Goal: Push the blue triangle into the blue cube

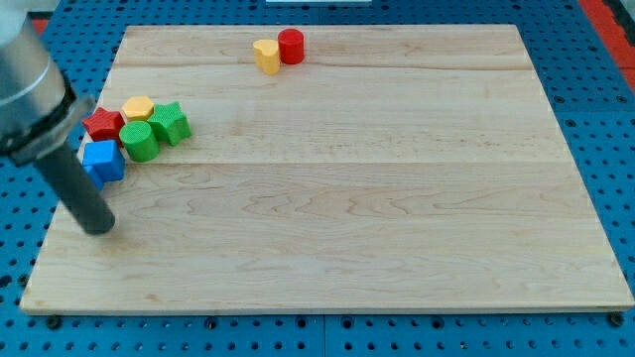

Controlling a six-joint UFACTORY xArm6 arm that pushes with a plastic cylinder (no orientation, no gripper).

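The blue cube [105, 159] sits near the board's left edge, at the bottom of a tight cluster of blocks. My dark rod comes in from the view's upper left, and my tip [99, 228] rests on the board just below and slightly left of the cube. The rod's shaft passes right along the cube's left side. A small strip of blue [91, 177] shows between the rod and the cube. I cannot tell whether that strip is the blue triangle or part of the cube. No separate blue triangle shows elsewhere.
The cluster also holds a red star [101, 124], a yellow hexagon [138, 107], a green cylinder [139, 142] and a green star [170, 123]. A yellow heart [266, 56] and a red cylinder [291, 46] touch near the top edge. The wooden board [347, 218] lies on blue pegboard.
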